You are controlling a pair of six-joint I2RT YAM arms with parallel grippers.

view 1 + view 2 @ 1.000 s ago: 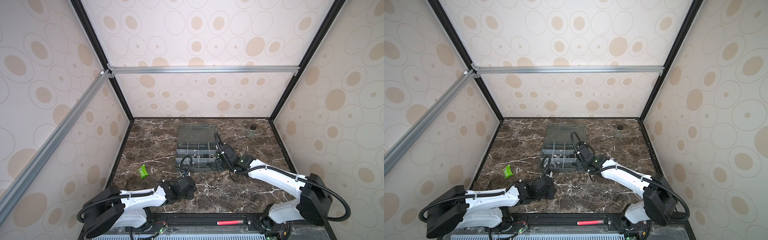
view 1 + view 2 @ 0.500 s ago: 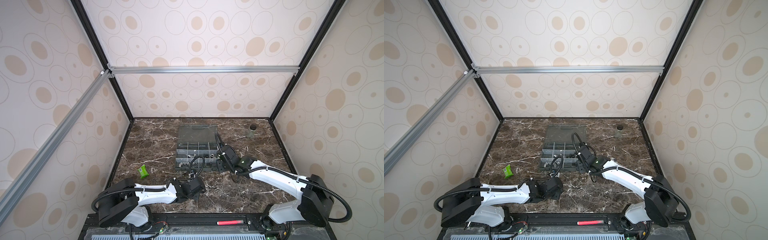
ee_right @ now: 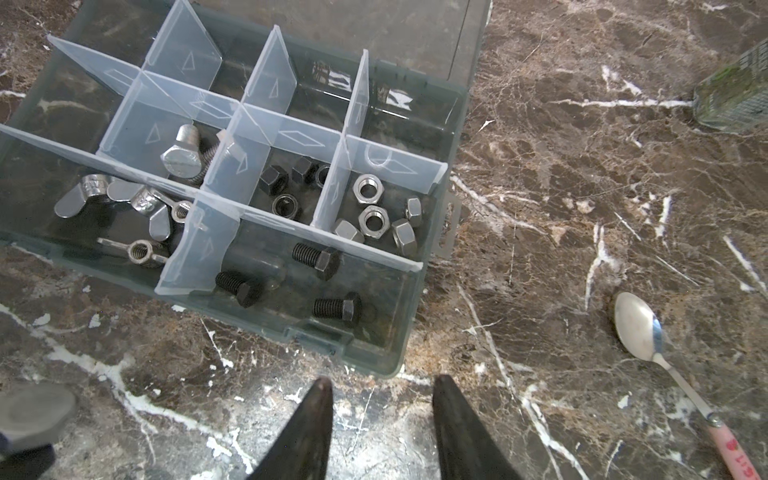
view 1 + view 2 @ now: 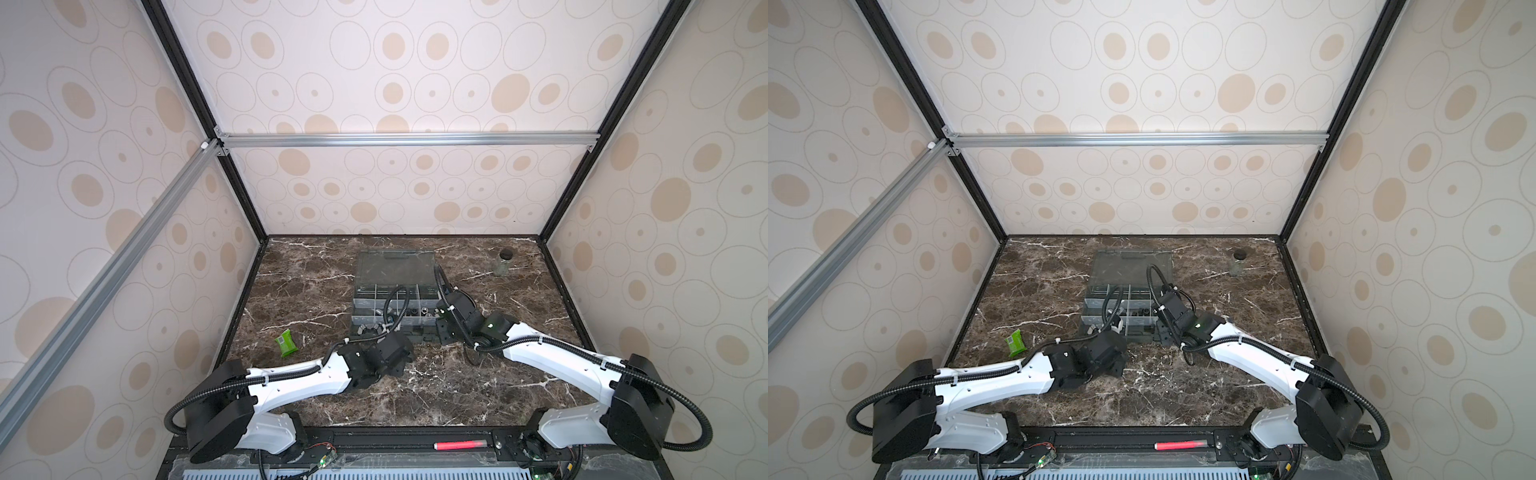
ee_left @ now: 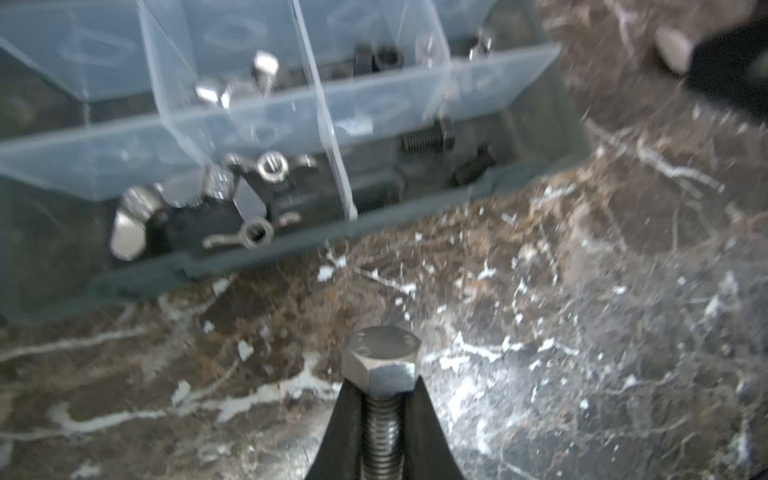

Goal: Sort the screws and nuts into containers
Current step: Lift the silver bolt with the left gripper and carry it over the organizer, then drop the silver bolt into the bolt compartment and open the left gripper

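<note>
Silver screw (image 5: 380, 374) is gripped in our left jaws; right jaws stand open, empty. We should lift it well over the organizer box (image 5: 415, 205) wall.

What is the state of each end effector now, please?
Left end effector: closed on a silver screw.
Right end effector: open, holding nothing.

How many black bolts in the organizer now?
3 black bolts, all in the organizer box's front-right compartment: one beside the long divider, one by the short partition, one nearest the front wall. Dividers may hide more.
</note>
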